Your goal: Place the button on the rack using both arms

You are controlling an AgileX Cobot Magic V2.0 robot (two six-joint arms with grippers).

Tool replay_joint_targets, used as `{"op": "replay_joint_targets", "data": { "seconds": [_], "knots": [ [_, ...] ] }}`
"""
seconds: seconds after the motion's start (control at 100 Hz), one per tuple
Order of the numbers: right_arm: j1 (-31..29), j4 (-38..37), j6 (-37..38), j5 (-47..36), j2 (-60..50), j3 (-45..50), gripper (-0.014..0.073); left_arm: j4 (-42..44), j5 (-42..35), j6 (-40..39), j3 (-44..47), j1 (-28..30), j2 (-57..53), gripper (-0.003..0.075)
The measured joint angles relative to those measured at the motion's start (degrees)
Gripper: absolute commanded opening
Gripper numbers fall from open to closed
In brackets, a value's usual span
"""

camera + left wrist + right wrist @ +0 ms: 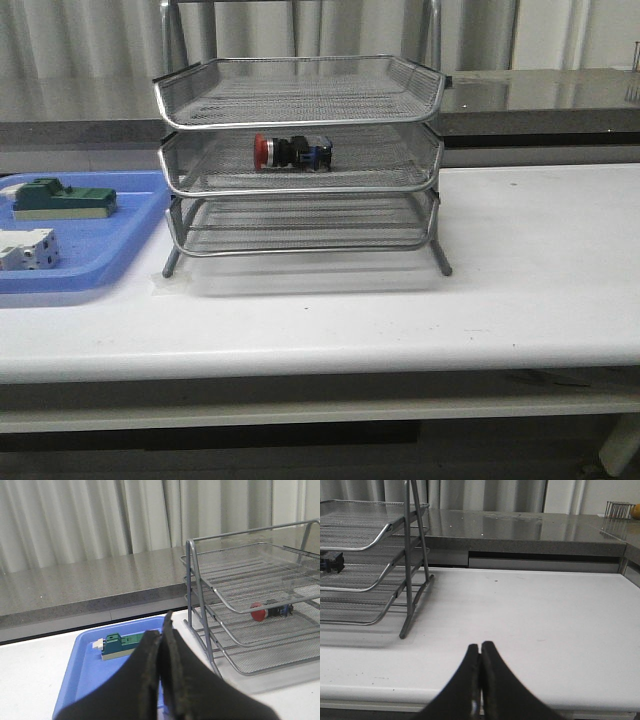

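On the middle tier of the rack [300, 150], the button [291, 152] lies on its side, resting on the mesh and well inside the tray's rim. Its long axis runs across the front view: red head toward the robot's left, blue rear end toward the right. The top and bottom tiers hold nothing that can be seen.

Neither arm appears in the front view, so both sit back from the rack. The left tool [161, 665] is clenched, its two fingers pressed together with nothing between them. From its camera the button [270, 611] lies ahead and off to the side, well apart, seen through the wire of the rack [260, 595]. The right tool [480, 675] is likewise clenched and empty, held above the bare white table [530, 610]; in its view only the dark rear end of the button [332, 562] shows at the picture's edge, behind the rack [375, 565] frame, well apart again.

Judging by how things lie, the placing looks done, with the button on the rack and both tools free of it. If any touch-up were wanted, which arm is nearer cannot be told from these views; the left would meet the red head first, the right the blue end.

Left of the rack a blue tray [100, 240] carries a green block [60, 197] and a white switch [27, 248], untouched.
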Motion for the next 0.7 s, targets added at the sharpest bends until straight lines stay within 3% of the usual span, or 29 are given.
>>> {"op": "replay_joint_targets", "data": {
  "seconds": [0.33, 0.7],
  "knots": [
    [0.0, 0.0, -0.1, 0.0, 0.0, 0.0, -0.0056, 0.0, -0.38, 0.0, 0.0, 0.0, 0.0, -0.002],
    [0.0, 0.0, -0.1, 0.0, 0.0, 0.0, -0.0056, 4.3, -10.42, -2.3, 9.72, 0.0, 0.0, -0.002]
  ]
}}
